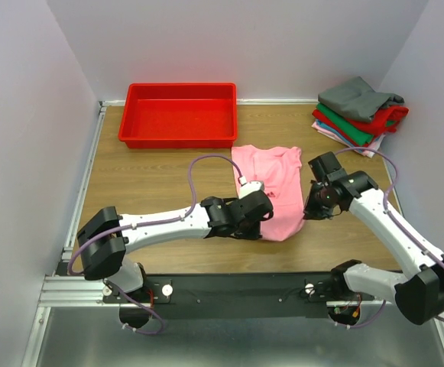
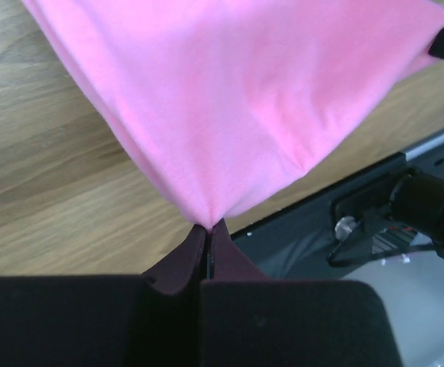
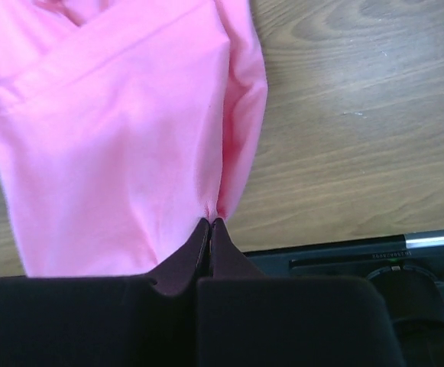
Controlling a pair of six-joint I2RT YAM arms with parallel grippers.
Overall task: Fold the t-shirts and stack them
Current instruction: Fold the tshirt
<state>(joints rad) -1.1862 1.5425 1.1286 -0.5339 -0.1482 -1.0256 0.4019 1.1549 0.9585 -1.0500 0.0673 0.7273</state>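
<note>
The light pink t-shirt (image 1: 271, 187) lies partly folded on the wooden table, collar end far, hem end near. My left gripper (image 1: 261, 216) is shut on its near left corner; in the left wrist view the cloth (image 2: 229, 99) fans up from the closed tips (image 2: 209, 228). My right gripper (image 1: 311, 208) is shut on the near right edge; the right wrist view shows the cloth (image 3: 122, 145) pinched at the tips (image 3: 211, 222). A stack of folded shirts, grey on top (image 1: 358, 98), then red (image 1: 386, 118), green and pale, sits at the far right.
A red plastic tray (image 1: 178, 115) stands at the far middle-left. Grey walls close in both sides. A black base rail (image 1: 237, 289) runs along the near table edge. Bare wood (image 1: 145, 180) lies left of the pink shirt.
</note>
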